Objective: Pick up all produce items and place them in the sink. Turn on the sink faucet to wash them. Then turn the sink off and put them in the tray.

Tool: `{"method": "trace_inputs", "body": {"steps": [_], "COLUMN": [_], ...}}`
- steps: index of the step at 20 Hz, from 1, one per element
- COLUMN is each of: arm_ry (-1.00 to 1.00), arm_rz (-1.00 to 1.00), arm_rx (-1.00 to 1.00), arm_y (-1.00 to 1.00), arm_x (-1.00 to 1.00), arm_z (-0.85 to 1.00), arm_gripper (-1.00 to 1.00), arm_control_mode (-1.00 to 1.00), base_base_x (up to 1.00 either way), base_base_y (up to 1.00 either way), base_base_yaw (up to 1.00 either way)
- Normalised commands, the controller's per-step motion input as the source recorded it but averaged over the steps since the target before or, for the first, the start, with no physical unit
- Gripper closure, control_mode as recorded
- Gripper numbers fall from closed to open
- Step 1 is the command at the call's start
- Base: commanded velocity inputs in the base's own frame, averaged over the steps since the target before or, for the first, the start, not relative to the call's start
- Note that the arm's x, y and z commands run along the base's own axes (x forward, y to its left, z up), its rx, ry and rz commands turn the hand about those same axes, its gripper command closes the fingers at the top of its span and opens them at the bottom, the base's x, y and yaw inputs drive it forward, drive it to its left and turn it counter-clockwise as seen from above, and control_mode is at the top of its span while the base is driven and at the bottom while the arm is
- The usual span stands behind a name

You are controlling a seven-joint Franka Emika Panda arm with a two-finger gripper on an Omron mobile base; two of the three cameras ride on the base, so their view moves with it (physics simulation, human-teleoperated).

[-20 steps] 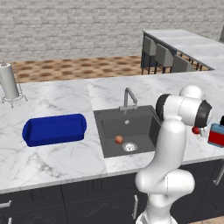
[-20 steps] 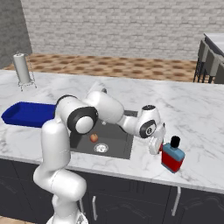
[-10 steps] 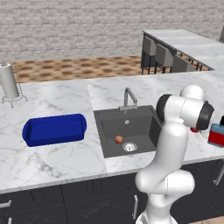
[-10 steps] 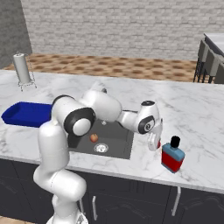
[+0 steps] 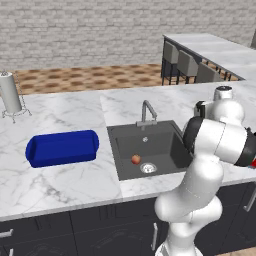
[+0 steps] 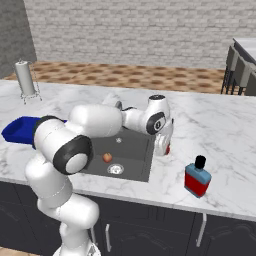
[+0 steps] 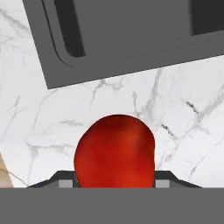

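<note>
Hand view: red tomato (image 7: 115, 151) sits right between my finger tips, above counter just beside sink (image 7: 131, 39) rim. My gripper (image 6: 164, 146) looks clamped on tomato, though tips mostly hidden. Sink lies left of my gripper; apple (image 5: 135, 159) already in basin, near drain.

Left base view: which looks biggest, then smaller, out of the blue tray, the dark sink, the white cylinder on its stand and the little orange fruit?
1. Dark grey sink basin
2. Long deep-blue tray
3. White cylinder on wire stand, though farther away
4. Small orange-red fruit
</note>
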Motion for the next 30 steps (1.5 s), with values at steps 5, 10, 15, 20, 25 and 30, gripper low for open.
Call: {"method": "trace_inputs", "body": {"steps": [5,10,15,20,25,30], "arm_ry": [0.04,0.13,0.06,-0.03,-0.08,-0.08], "arm_rz": [-0.08,-0.14,-0.15,-0.16,-0.18,-0.24], "arm_rx": [0.13,0.16,0.11,0.03,0.00,0.01], "arm_y": [0.56,0.54,0.59,0.65,0.57,0.43], "arm_x": [-0.14,-0.11,-0.05,0.04,0.07,0.07], "arm_z": [0.45,0.08,0.00,-0.06,-0.15,-0.26], "arm_gripper": [1.00,1.00,1.00,1.00,1.00,1.00], "arm_control_mode": [-1.00,-1.00,-1.00,-1.00,-1.00,-1.00], "base_base_x": [0.00,0.00,0.00,0.00,0.00,0.00], "base_base_y": [0.00,0.00,0.00,0.00,0.00,0.00], "base_base_yaw": [0.00,0.00,0.00,0.00,0.00,0.00]}}
